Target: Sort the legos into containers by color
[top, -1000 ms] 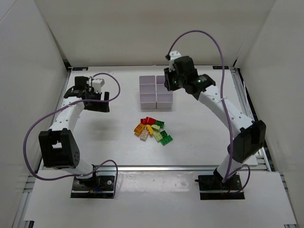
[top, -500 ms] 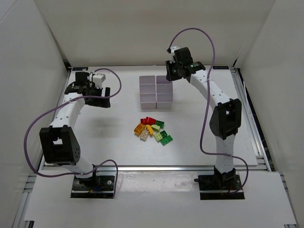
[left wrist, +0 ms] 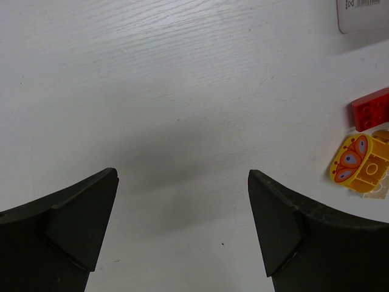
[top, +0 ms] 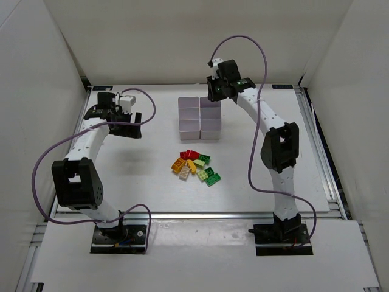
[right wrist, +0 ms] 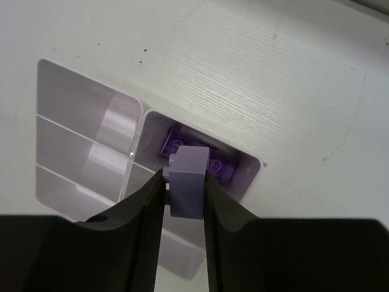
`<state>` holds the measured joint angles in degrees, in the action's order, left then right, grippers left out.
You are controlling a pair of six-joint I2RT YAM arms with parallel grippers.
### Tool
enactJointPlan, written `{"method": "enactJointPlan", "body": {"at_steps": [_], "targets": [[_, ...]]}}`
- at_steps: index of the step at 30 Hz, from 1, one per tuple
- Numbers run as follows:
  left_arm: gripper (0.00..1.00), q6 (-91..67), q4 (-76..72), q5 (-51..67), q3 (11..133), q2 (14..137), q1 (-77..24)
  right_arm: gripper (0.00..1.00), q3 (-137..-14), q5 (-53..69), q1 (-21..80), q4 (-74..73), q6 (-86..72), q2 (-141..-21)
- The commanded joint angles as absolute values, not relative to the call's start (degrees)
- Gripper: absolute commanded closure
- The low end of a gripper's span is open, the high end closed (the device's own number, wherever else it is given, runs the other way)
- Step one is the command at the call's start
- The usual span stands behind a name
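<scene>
Right wrist view showed the right gripper [right wrist: 184, 191] with its jaws clamped on a pale purple brick [right wrist: 187, 176]. It hung over a corner bin [right wrist: 246, 177] of the containers [right wrist: 85, 121]. A darker purple brick [right wrist: 220, 168] lay inside that bin; whether the held brick touched it could not be told.

Seen from the top external camera, the corner bin was the far right one of the block, and the right arm reached out to it at the back of the table [top: 140, 176]. The rest of the legos [top: 194, 165] lay in a loose cluster near the middle of the table, just in front of the containers and apart from them.

The left gripper [left wrist: 182, 201] hung at the far left, well apart from the cluster, its jaws wide apart above the table. At the right edge of its wrist view lay a red brick [left wrist: 372, 109] and, just below it, an orange piece [left wrist: 360, 163].
</scene>
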<state>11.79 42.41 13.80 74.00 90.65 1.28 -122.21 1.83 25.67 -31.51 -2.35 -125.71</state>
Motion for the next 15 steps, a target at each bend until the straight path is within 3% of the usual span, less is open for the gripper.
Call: {"method": "enactJointPlan", "body": {"at_steps": [1,7,8,11,15], "targets": [[0.01,12.39,42.1,13.45,76.38,90.26,1.05,0.71,-125.94,2.11,25.84,-29.36,-0.79,-127.35],[0.0,12.74,42.27,13.45,76.55,90.61,0.97,0.48,-128.06,2.81,25.93,-29.35,-0.7,-129.11],[0.0,12.74,42.28,13.53,76.55,90.79,0.97,0.39,-127.97,2.81,25.93,-29.44,-0.7,-129.02],[0.01,12.74,42.1,13.45,76.73,90.97,1.05,0.27,-127.18,2.99,26.01,-29.35,-0.79,-128.59],[0.01,13.96,42.1,16.41,76.55,89.57,1.05,0.19,-126.21,2.73,26.1,-29.79,-0.79,-126.04]]}}
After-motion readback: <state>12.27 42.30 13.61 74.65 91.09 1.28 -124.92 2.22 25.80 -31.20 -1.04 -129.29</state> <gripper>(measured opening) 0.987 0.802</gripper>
